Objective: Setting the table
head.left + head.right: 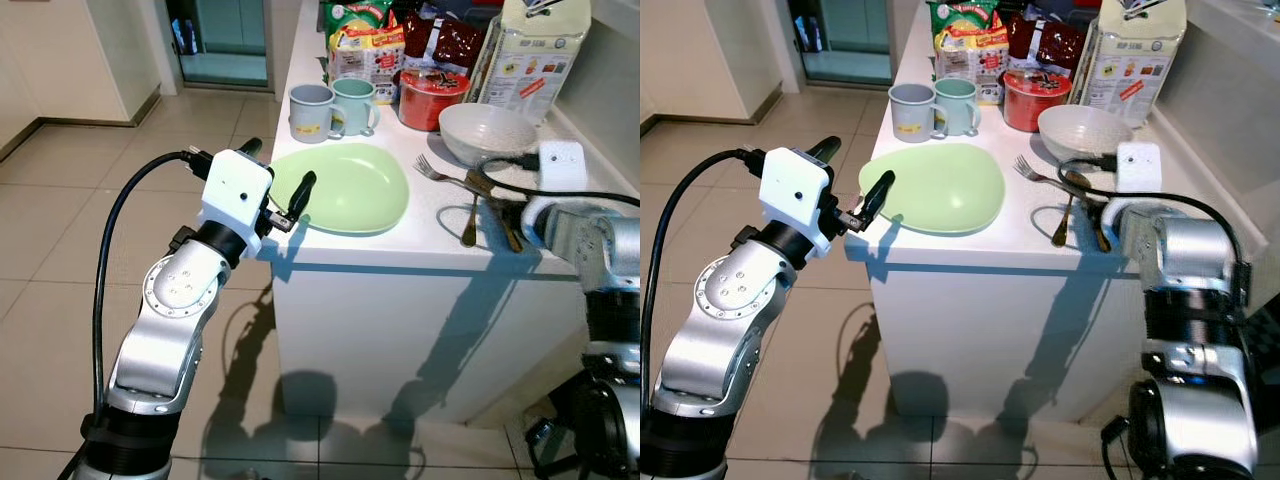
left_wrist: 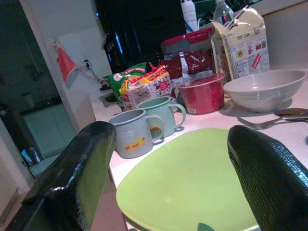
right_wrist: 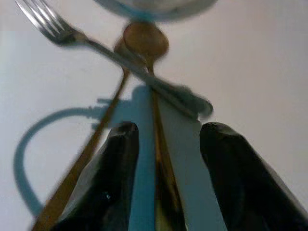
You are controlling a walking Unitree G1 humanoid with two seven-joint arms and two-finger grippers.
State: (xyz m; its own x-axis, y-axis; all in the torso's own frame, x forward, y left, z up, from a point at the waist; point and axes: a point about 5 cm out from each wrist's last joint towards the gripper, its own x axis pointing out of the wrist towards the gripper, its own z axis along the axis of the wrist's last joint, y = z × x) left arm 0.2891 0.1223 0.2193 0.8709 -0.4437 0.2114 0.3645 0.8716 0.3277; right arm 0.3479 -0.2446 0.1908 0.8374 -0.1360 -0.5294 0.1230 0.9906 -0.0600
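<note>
A light green plate [image 1: 350, 188] lies at the near left corner of the white counter [image 1: 400, 250]. My left gripper [image 1: 275, 175] hovers open well above the plate's left rim, touching nothing. To the right lie a silver fork [image 1: 440, 172] and two gold-coloured spoons [image 1: 470, 225], crossed over each other. My right gripper [image 3: 166, 144] is low over them, open, with one gold spoon handle [image 3: 159, 139] running between its fingers [image 3: 113, 178]. A grey-white bowl [image 1: 485, 130] stands just behind the cutlery.
Two mugs [image 1: 312, 110] stand behind the plate, with a red pot [image 1: 432, 97], snack packets [image 1: 365, 50] and a tall carton [image 1: 530, 55] farther back. A wall runs along the counter's right side. Tiled floor [image 1: 80, 220] lies open to the left.
</note>
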